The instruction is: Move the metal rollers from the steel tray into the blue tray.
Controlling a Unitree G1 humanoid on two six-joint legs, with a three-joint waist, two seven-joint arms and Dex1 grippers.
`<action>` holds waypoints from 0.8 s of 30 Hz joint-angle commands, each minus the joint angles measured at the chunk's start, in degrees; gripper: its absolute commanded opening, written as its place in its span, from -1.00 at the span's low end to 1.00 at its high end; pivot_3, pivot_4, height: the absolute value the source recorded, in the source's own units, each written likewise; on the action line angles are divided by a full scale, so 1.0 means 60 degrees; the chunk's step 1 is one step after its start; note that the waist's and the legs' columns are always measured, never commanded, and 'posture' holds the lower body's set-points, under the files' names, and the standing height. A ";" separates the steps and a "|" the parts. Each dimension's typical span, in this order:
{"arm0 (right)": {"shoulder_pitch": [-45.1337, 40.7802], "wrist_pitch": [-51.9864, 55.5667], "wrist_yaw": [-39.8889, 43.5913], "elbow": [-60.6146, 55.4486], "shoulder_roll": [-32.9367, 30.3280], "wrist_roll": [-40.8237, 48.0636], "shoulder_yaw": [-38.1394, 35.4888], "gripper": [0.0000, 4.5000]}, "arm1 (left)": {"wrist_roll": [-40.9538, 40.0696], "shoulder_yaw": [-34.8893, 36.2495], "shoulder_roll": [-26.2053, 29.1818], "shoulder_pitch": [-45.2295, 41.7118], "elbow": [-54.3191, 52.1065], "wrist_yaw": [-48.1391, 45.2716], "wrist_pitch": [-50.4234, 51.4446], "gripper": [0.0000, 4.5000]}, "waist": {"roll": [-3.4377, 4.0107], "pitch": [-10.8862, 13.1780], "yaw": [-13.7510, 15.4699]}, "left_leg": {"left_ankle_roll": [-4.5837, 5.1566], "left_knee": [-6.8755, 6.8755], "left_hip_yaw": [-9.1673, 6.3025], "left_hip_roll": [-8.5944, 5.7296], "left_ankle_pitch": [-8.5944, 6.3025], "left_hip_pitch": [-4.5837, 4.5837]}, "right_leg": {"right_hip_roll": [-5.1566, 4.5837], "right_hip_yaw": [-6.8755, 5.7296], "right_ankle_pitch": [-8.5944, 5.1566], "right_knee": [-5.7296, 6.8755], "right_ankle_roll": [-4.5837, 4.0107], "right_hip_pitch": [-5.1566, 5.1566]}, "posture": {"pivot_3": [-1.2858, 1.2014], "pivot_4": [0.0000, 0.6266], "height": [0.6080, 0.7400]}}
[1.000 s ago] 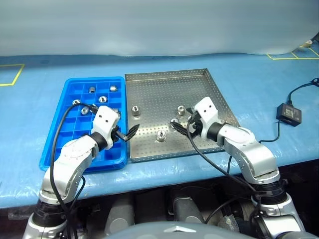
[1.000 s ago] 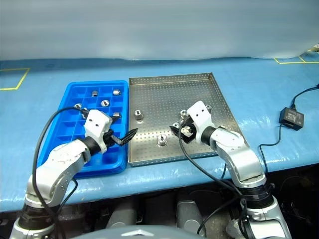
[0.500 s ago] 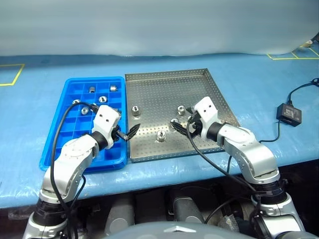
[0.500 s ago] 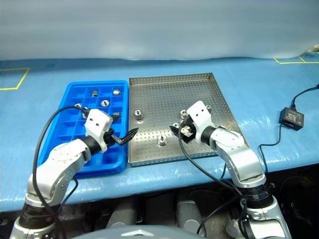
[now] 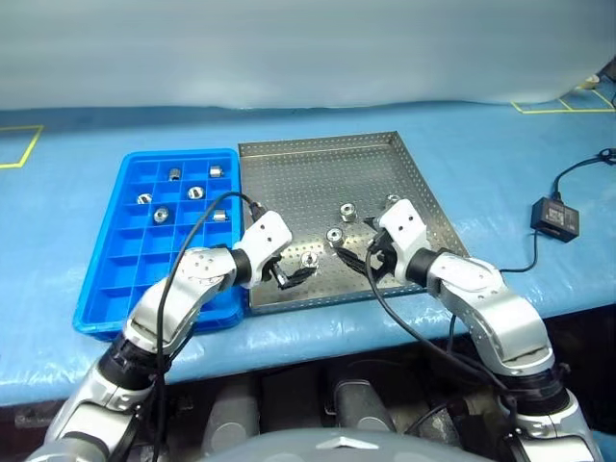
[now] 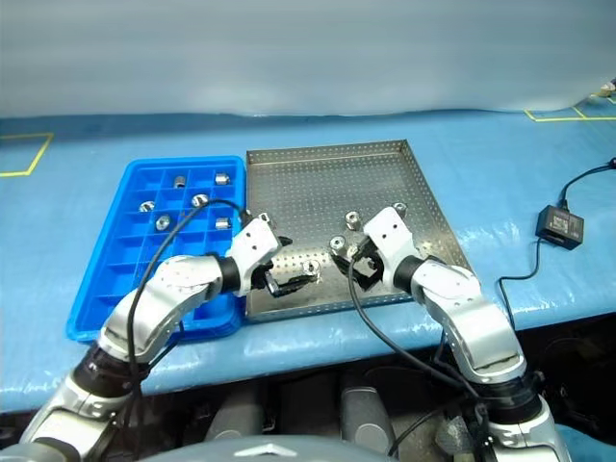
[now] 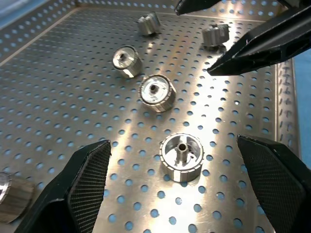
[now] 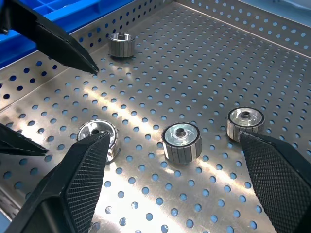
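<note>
The steel tray (image 5: 318,164) lies on the blue worktop (image 5: 481,154) with the blue tray (image 5: 115,279) touching its left side. Rollers (image 5: 309,259) remain loose on the perforated floor: one near the front edge, one just behind it (image 5: 334,235), another further back (image 5: 347,211), and one by the right gripper's wrist (image 5: 392,201); the left wrist view shows two further ones, one at the edge of its frame (image 7: 12,191), so the count is probably six, though I cannot be sure from the head views. Six more (image 5: 193,192) already sit in compartments at the far end of the blue tray. The left gripper (image 5: 294,277) hangs low over the steel tray's near edge, jaws spread wide and empty, with the nearest roller (image 7: 182,156) standing on end between the two fingers (image 7: 73,189) but not touching either. The right gripper (image 5: 354,258) hovers just right of the middle rollers, also fully spread and holding nothing; its wrist view has one roller (image 8: 181,141) centred ahead of it. These rollers look solid metal: small, rigid, fairly heavy for their size, not fragile, and smooth enough to slip. The rim appears ribbed, which should help the pads bite. The best hold is across the rim, fingers on opposite sides, coming down squarely so the piece does not squirt sideways or tip and roll off over the holes. Closing off-centre is the main risk.
</note>
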 commanded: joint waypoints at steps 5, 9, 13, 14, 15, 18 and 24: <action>0.0381 -0.0093 -0.0282 -0.0827 0.0153 0.0042 -0.0097 0.99 | 0.0805 -0.0496 -0.0221 -0.0725 0.1352 -0.0266 -0.0281 1.00 | 0.0001 -0.0001 -0.0261 | 0.0001 0.0008 0.0003 -0.0002 0.0000 0.0000 | -0.0007 0.0010 0.0002 0.0001 0.0003 0.0000 | -0.11 -0.52 1.00; 0.0468 -0.0032 -0.0380 -0.0961 0.0194 0.0048 -0.0078 0.99 | 0.0752 -0.0459 -0.0567 -0.0619 0.1691 -0.0402 -0.0285 1.00 | 0.0001 -0.0001 -0.0343 | 0.0001 0.0005 0.0003 -0.0003 0.0000 0.0000 | -0.0007 0.0011 0.0002 0.0001 0.0004 -0.0001 | -0.12 -0.52 1.00; 0.0488 0.0010 -0.0403 -0.0821 0.0274 0.0072 0.0063 0.99 | 0.0834 -0.0353 -0.0860 -0.0485 0.2058 -0.0233 -0.0268 1.00 | 0.0001 -0.0001 -0.0369 | 0.0000 0.0005 0.0003 -0.0002 0.0000 0.0001 | -0.0007 0.0012 0.0002 0.0003 0.0004 -0.0002 | -0.11 -0.52 1.00; 0.0480 0.0029 -0.0414 -0.0770 0.0297 0.0077 0.0100 0.99 | 0.0845 -0.0311 -0.0916 -0.0453 0.2134 -0.0184 -0.0278 1.00 | 0.0000 -0.0001 -0.0378 | 0.0001 0.0006 0.0002 -0.0002 0.0000 0.0001 | -0.0007 0.0013 0.0002 0.0004 0.0004 -0.0001 | -0.11 -0.52 1.00; 0.0468 0.0036 -0.0414 -0.0718 0.0315 0.0074 0.0143 1.00 | 0.0832 -0.0248 -0.0974 -0.0412 0.2180 -0.0142 -0.0290 0.92 | 0.0001 -0.0003 -0.0383 | 0.0001 0.0007 0.0002 -0.0002 0.0000 0.0002 | -0.0006 0.0013 0.0002 0.0005 0.0004 -0.0001 | -0.11 -0.52 1.00; 0.0416 0.0033 -0.0384 -0.0593 0.0372 0.0080 0.0280 1.00 | 0.0731 -0.0057 -0.1115 -0.0255 0.2070 -0.0047 -0.0137 0.60 | 0.0001 -0.0005 -0.0393 | 0.0001 0.0008 -0.0001 -0.0002 0.0000 0.0005 | -0.0007 0.0016 0.0003 0.0006 0.0006 0.0001 | -0.10 -0.52 1.00; 0.0264 -0.0037 -0.0324 -0.0290 0.0415 0.0040 0.0455 1.00 | 0.0812 0.0052 -0.1195 -0.0158 0.2052 -0.0011 -0.0315 0.25 | 0.0000 -0.0006 -0.0387 | 0.0001 0.0010 -0.0002 -0.0003 0.0000 0.0005 | -0.0007 0.0019 0.0006 0.0007 0.0009 0.0001 | -0.09 -0.52 1.00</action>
